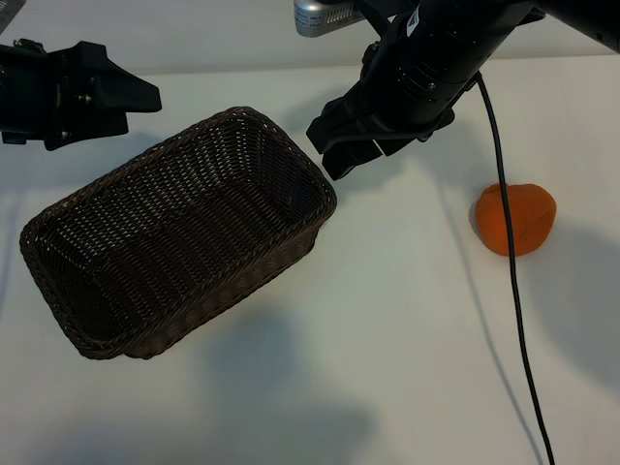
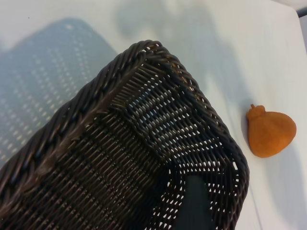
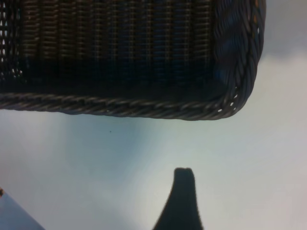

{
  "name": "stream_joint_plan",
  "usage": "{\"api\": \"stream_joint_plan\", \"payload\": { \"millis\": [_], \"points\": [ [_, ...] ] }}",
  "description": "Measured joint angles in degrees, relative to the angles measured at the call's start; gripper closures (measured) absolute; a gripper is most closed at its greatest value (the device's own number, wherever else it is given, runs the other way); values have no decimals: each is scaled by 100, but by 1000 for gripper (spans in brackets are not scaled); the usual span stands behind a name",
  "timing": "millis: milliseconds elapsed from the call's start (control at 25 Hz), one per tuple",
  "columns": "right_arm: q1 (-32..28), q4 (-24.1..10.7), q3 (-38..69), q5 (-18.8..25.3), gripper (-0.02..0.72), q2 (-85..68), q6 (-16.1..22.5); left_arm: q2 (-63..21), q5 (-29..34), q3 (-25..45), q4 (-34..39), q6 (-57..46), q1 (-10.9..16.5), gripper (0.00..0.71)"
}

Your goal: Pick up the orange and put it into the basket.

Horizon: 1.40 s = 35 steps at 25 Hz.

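Note:
The orange lies on the white table at the right, apart from the basket; the left wrist view also shows the orange beside the basket's corner. The dark-brown wicker basket stands slantwise at centre left with nothing in it. My right gripper hangs open and holding nothing above the basket's right corner, left of the orange. One of its fingers shows over bare table near the basket rim. My left gripper hovers open at the upper left, beyond the basket, one finger over the weave.
A black cable runs from the right arm down across the table, passing over the orange's left side. A silver device sits at the top edge. White table surrounds the basket and the orange.

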Motion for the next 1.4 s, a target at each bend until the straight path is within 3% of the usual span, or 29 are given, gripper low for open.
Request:
{"api": "stream_joint_plan", "payload": {
  "millis": [640,800,1120,1240,1400],
  "points": [
    [0,0,0,-36,108,0,0,-55,-8,0,248,-149,0,122],
    [0,0,0,-143,108,0,0,-419,-26,0,1319,-1101,0,122],
    [0,0,0,-219,108,0,5,-1450,434,0,4792,-4308,0,122],
    [0,0,0,-219,108,0,5,-1649,731,0,5310,-4811,0,122],
    [0,0,0,-219,108,0,5,-1660,724,126,5323,-4962,0,122]
  ]
}}
